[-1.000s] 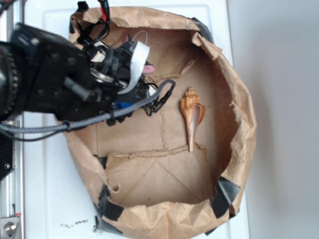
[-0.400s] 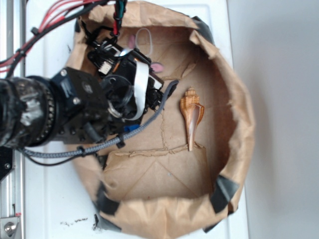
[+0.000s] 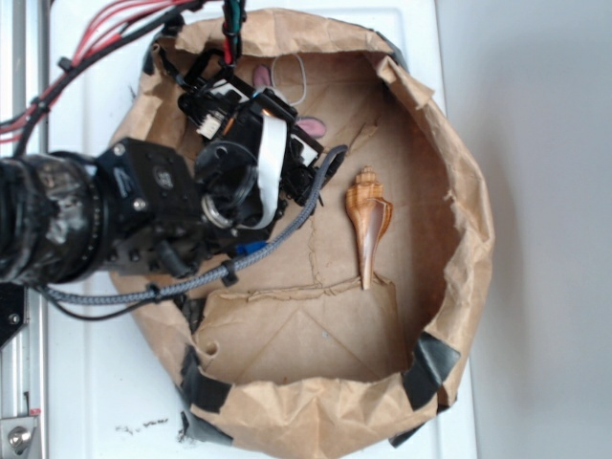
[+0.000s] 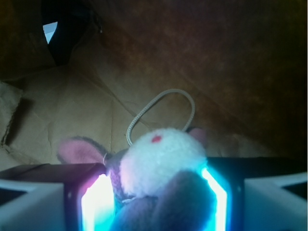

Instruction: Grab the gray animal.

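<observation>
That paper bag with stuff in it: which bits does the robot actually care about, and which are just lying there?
Part of the job:
- gray animal, a plush toy between the gripper's fingers
- gripper, closed on the toy

Just lying about:
- brown seashell
- paper bag holding everything

Brown seashell (image 3: 368,222) lying inside paper bag (image 3: 459,191); pink ears of gray animal (image 3: 310,126) peeking beside black arm (image 3: 143,206).

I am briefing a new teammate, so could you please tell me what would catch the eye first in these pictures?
The wrist view is filled by the gray plush bunny, red nose up, squeezed between the glowing fingers. From outside, the black arm covers the upper left of the brown paper bag, and a brown spiral seashell lies alone on its floor to the right.
</observation>
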Tool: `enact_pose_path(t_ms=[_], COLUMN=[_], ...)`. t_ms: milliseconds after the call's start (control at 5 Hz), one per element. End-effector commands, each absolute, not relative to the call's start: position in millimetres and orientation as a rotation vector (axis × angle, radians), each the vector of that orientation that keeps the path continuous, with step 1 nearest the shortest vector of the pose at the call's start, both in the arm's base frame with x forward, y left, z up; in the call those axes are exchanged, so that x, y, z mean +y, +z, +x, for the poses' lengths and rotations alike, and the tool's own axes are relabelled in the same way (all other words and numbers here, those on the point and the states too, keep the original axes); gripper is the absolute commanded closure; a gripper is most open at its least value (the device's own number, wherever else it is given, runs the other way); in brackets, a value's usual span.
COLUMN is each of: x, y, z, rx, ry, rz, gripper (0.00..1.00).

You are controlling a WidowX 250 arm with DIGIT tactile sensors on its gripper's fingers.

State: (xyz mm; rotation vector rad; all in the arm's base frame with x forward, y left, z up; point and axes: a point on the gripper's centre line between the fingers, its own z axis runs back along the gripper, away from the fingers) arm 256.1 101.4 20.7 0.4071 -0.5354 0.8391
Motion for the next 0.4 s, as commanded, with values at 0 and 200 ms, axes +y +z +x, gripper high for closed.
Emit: enact_pose_path(t_ms=[0,200], x=[111,95], y=[38,86], z=[249,241], rx=[-0.521,-0.478], ry=[0.844,0.861], rz=[0.383,0.276], gripper=[1.0,1.0])
